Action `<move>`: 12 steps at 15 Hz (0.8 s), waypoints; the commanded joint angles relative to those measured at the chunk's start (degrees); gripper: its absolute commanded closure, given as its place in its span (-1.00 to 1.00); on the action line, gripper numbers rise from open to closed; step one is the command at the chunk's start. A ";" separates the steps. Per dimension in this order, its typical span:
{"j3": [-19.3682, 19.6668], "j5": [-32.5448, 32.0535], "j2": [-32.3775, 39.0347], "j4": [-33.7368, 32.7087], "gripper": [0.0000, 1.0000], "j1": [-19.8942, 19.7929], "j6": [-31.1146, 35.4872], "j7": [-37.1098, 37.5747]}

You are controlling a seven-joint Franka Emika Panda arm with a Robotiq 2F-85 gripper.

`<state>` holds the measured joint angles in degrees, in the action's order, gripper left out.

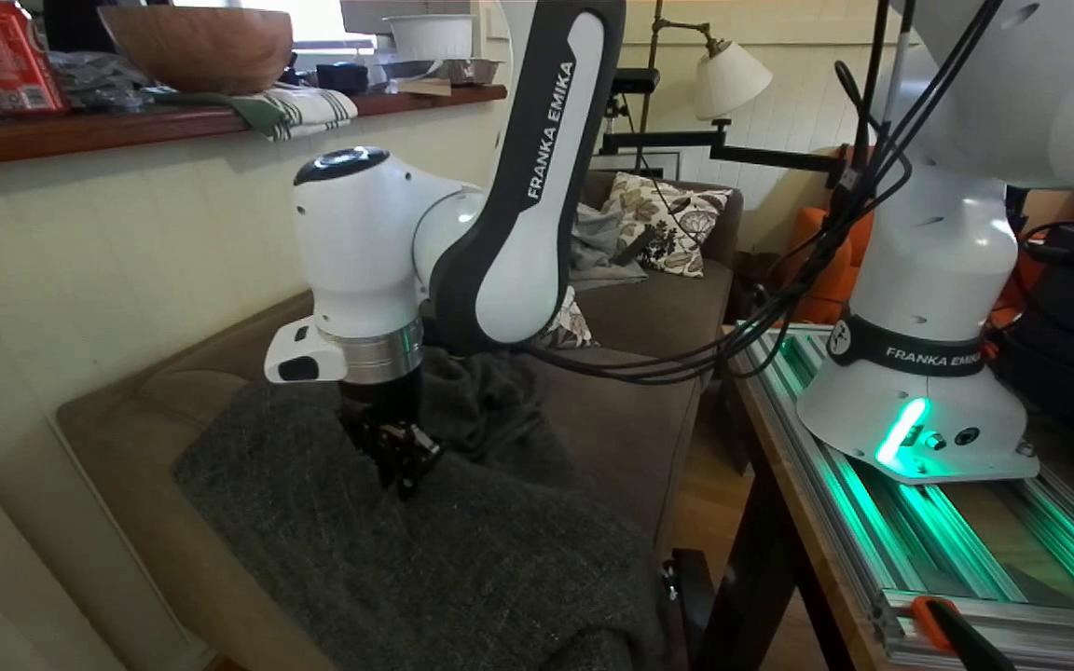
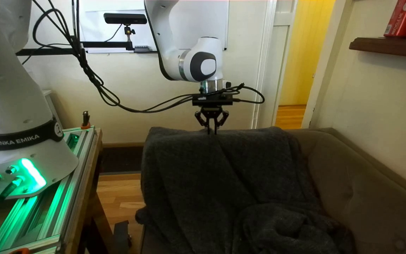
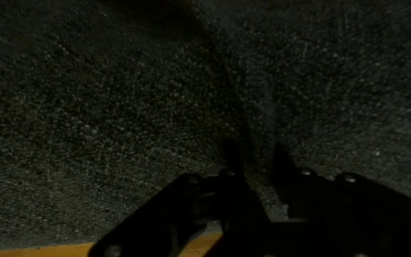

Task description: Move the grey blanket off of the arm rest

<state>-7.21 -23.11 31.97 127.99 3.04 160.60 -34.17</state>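
Observation:
The dark grey blanket (image 1: 462, 559) drapes over the arm rest at the sofa's end and down onto the seat. It also shows in an exterior view (image 2: 203, 173), where it is bunched on the seat. A bare part of the arm rest (image 2: 303, 139) shows beside it. My gripper (image 2: 212, 131) points down at the blanket's top edge on the arm rest. In the wrist view, the fingers (image 3: 255, 153) are close together with grey cloth between them. A crease runs from the fingertips, so the gripper appears to be closing on a fold. The exact pinch is too dark to see.
The brown sofa seat (image 1: 640, 410) carries patterned pillows (image 1: 677, 219) farther back. A wall and a wooden ledge (image 1: 425, 102) with a bowl (image 1: 201, 47) run along the sofa. The robot's table (image 1: 779, 466) stands on the other side. Cables (image 2: 146, 110) hang from the arm.

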 commanded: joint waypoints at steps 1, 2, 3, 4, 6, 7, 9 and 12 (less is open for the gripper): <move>-4.23 6.82 -6.42 2.77 1.00 -5.78 -1.58 -0.37; -3.26 7.74 -9.29 3.67 1.00 -6.08 -1.44 1.38; -3.06 9.01 -11.28 3.85 1.00 -6.89 -1.66 1.91; -1.08 8.42 -14.12 4.51 1.00 -6.64 -1.26 3.34; -1.04 10.18 -17.36 4.56 1.00 -8.37 -2.55 2.99; -4.87 15.37 -17.53 4.60 1.00 -11.23 -4.35 -2.85; -7.60 21.74 -17.70 5.19 0.48 -11.63 -5.68 -9.92; -9.51 25.99 -16.84 5.94 0.21 -9.85 -7.54 -15.78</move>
<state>-14.62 -1.89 15.40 132.15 -7.61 154.67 -44.25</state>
